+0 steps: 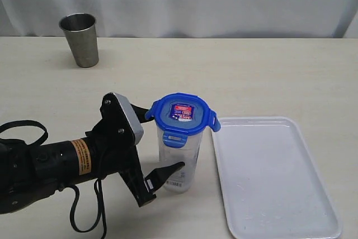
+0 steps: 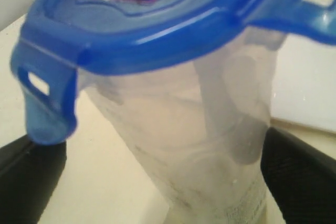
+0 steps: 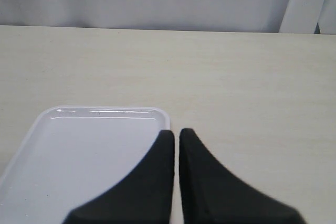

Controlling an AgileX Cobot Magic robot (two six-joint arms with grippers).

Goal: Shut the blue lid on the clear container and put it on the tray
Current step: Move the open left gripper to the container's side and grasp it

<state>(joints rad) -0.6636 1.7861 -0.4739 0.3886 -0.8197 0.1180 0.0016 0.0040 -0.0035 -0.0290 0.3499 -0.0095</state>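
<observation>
Left pincer (image 1: 163, 138), spread either side of the clear container (image 1: 184, 158) standing on the table (image 1: 235, 71) just beside the tray (image 1: 279, 194): squeeze off-centre and you may topple it or dislodge the blue lid (image 1: 182, 113), flaps seemingly unlatched.

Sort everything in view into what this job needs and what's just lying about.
Job: blue lid, clear container, tray, left gripper (open, straddling the container).
Lying about: steel cup, standing apart on the table.
</observation>
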